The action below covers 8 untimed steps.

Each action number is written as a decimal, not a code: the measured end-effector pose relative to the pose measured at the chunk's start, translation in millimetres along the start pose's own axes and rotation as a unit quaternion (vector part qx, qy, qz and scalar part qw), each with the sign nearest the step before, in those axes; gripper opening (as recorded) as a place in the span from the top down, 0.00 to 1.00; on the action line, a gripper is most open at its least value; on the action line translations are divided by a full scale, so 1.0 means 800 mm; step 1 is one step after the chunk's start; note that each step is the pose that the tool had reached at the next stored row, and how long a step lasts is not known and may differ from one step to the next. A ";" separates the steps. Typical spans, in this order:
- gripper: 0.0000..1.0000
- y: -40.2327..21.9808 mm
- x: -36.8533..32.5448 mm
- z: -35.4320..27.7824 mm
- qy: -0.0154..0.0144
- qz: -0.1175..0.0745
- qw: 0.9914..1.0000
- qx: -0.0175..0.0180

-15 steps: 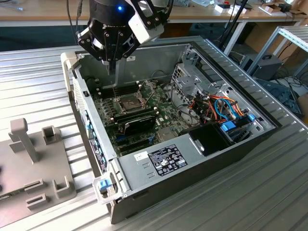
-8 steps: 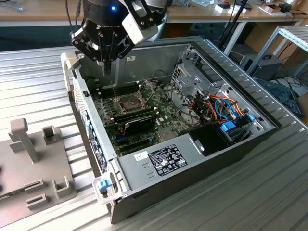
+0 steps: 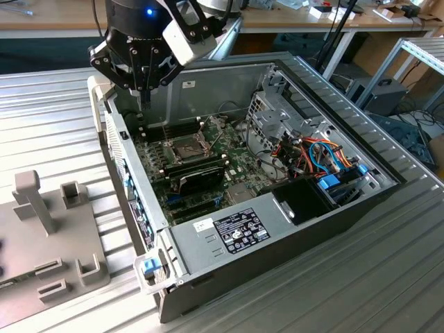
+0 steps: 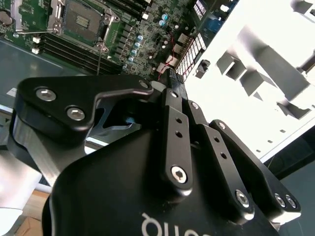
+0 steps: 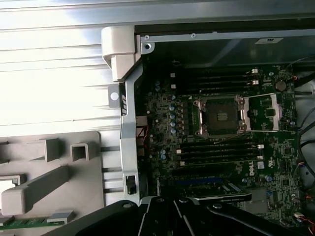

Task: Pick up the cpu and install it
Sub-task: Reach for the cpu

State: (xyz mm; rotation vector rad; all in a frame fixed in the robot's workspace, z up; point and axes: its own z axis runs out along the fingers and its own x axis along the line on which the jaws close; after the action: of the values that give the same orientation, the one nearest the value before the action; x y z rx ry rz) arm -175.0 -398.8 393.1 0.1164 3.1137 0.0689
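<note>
**Pincer (image 3: 143,89) above the corner of the opened computer case (image 3: 305,229)**

In the exterior view the pincer hangs pointing downward over the case's far corner on that view's left. It is above the green motherboard (image 3: 239,170) and clear of it. Its tips look pressed together, and whether anything thin is pinched between them cannot be told. Where the cpu lies also cannot be told. The dark socket (image 5: 221,117) in the first wrist view appears bare, with its metal frame (image 5: 266,112) swung open beside it, so the cpu is judged not yet seated. From the pincer, the socket lies lower and toward the exterior view's right. The cpu's heading is unknown, and as a square chip it would have no long axis. A grey parts tray (image 3: 41,277) rests on the ribbed worktop (image 3: 55,104) beside the case.
</note>
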 end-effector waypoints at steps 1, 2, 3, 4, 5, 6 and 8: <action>0.89 0.0000 0.0000 0.0000 0.000 0.000 1.000 0.000; 0.89 0.0000 0.0001 0.0000 0.000 0.000 1.000 0.000; 0.89 -0.0001 0.0001 0.0000 0.000 0.000 1.000 0.000; 0.89 0.0000 0.0002 0.0000 0.000 0.000 1.000 0.000; 0.89 0.0000 0.0002 0.0000 0.000 0.000 1.000 0.000; 0.89 -0.0002 0.0013 -0.0001 0.000 0.000 1.000 0.000; 0.89 -0.0004 0.0045 -0.0001 0.000 0.000 1.000 0.000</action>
State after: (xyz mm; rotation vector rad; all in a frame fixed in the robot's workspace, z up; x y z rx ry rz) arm -178.6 -398.9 393.1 0.1167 3.1137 0.0689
